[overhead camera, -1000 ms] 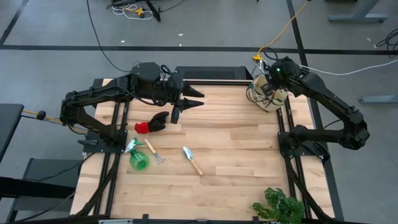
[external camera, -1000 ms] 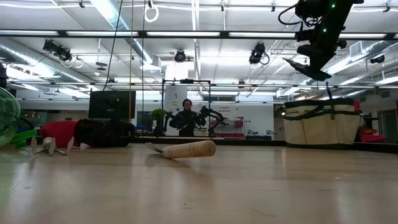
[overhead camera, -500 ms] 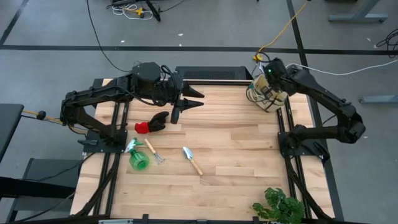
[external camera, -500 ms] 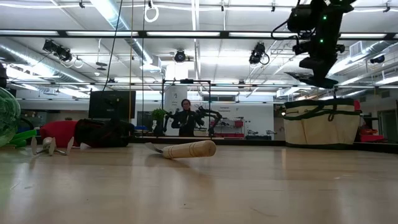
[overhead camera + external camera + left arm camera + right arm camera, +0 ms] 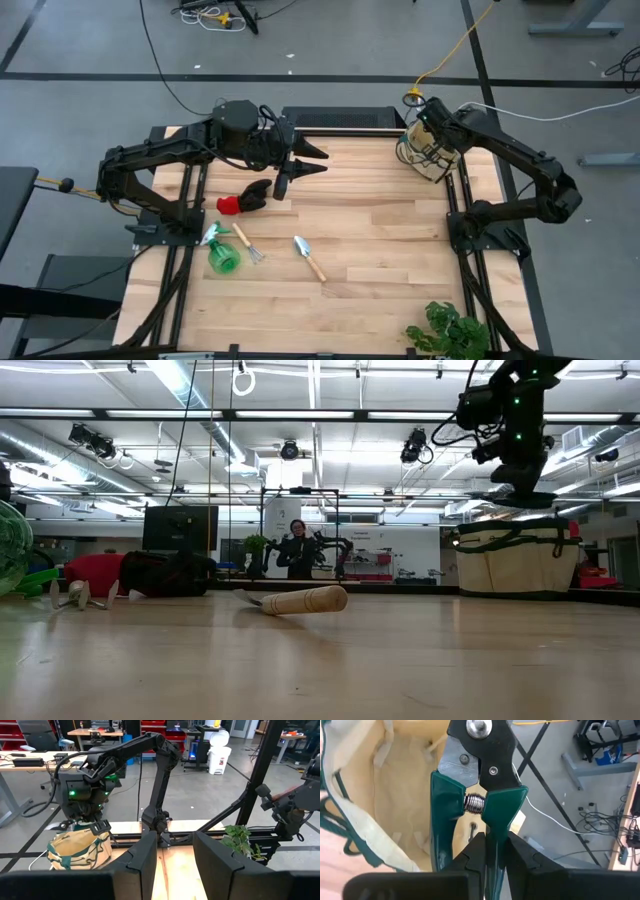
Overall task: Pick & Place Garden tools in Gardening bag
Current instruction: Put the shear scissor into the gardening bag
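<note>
Above bag (image 5: 428,152) mouth, right claw (image 5: 490,847) clamped on shears (image 5: 479,775), blades sideways for drop inside. Left claw (image 5: 310,160) spread, empty, over worktop (image 5: 380,250) near glove (image 5: 243,198). Trowel (image 5: 308,257), rake (image 5: 247,243), spray bottle (image 5: 222,253) await.

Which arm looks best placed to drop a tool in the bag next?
The right one. Its hand already grips the pruning shears over the open gardening bag. The left hand hangs open and empty across the table, far from it.
</note>
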Robot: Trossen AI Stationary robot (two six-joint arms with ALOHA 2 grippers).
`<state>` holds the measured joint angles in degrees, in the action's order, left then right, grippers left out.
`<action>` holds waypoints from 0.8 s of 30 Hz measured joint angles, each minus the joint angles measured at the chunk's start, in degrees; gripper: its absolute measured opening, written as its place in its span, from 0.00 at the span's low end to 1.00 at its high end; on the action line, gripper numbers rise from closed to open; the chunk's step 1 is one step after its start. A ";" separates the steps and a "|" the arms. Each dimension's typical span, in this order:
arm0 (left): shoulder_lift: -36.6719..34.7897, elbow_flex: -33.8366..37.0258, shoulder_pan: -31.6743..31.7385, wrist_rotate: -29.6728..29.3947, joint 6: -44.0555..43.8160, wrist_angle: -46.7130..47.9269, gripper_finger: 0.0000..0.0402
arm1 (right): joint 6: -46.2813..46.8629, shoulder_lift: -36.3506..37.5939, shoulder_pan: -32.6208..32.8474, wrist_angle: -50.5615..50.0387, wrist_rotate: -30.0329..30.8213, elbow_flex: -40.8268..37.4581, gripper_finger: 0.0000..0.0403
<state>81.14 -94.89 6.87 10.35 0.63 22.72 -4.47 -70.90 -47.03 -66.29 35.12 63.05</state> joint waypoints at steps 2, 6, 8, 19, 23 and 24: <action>0.00 0.00 0.02 0.00 0.01 0.02 0.33 | -0.38 -0.43 0.00 -0.98 0.04 0.00 0.12; 0.00 0.00 0.02 0.00 0.01 0.02 0.33 | -0.73 -1.11 0.02 -2.24 0.47 0.00 0.12; 0.00 0.00 0.02 0.00 0.01 0.02 0.33 | -0.74 -1.21 0.02 -2.24 0.47 0.00 0.12; 0.00 0.00 0.02 0.00 0.04 0.03 0.33 | -1.19 -1.21 0.04 -2.30 -0.06 0.00 0.12; 0.00 0.00 0.02 0.00 0.04 0.02 0.33 | -1.61 -1.21 0.04 -2.36 -0.19 0.00 0.12; 0.00 0.00 0.02 0.00 0.04 0.02 0.33 | -1.75 -1.21 0.04 -2.37 -0.22 0.00 0.12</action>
<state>81.14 -94.89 6.90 10.35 0.67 22.74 -6.22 -72.12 -46.98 -68.66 34.90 63.05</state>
